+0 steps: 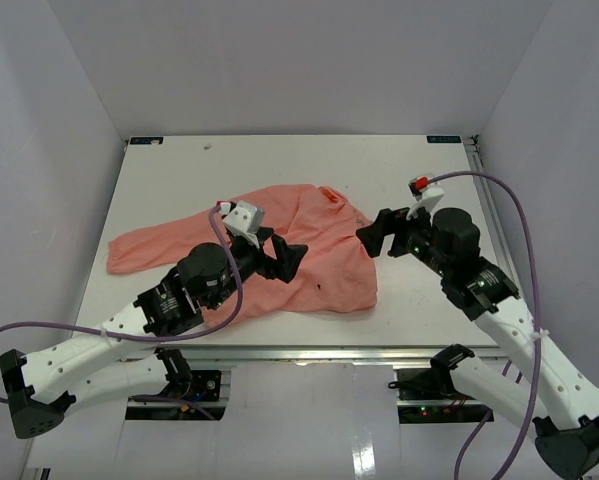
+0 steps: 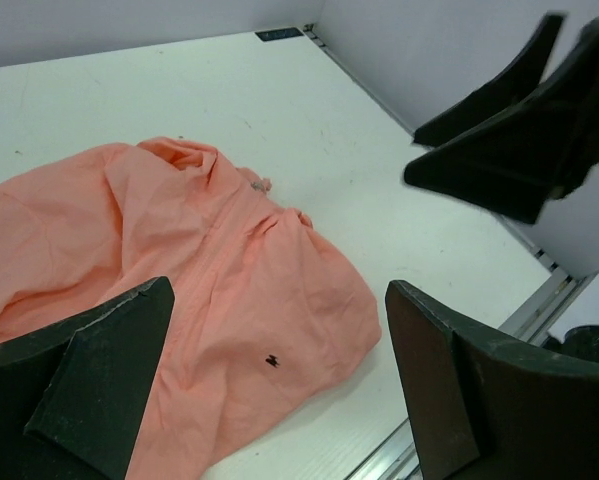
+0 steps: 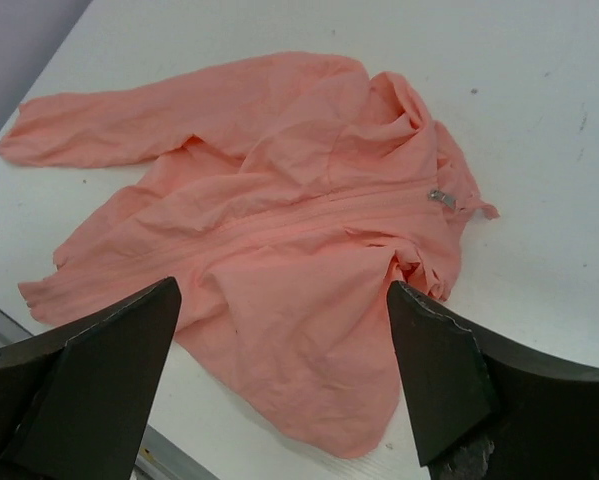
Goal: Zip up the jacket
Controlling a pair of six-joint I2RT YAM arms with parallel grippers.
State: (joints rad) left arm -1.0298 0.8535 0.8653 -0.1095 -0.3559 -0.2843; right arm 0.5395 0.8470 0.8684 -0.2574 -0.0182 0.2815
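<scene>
From above: jacket [image 1: 329,265] crumpled on the surface [image 1: 279,160], left jaws released above it, right jaws released beside its edge. Left wrist: hanging clear, gripping nothing. Right wrist: zipper pull [image 3: 441,197] near the collar [image 3: 399,95]; probably finishing, calling for pinching and tugging it.

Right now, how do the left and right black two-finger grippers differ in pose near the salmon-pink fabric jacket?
The left gripper hangs above the body of the jacket; the right gripper sits at the jacket's right edge. The left gripper points right and the right gripper points left, so they face each other. Both are open and hold nothing.
</scene>
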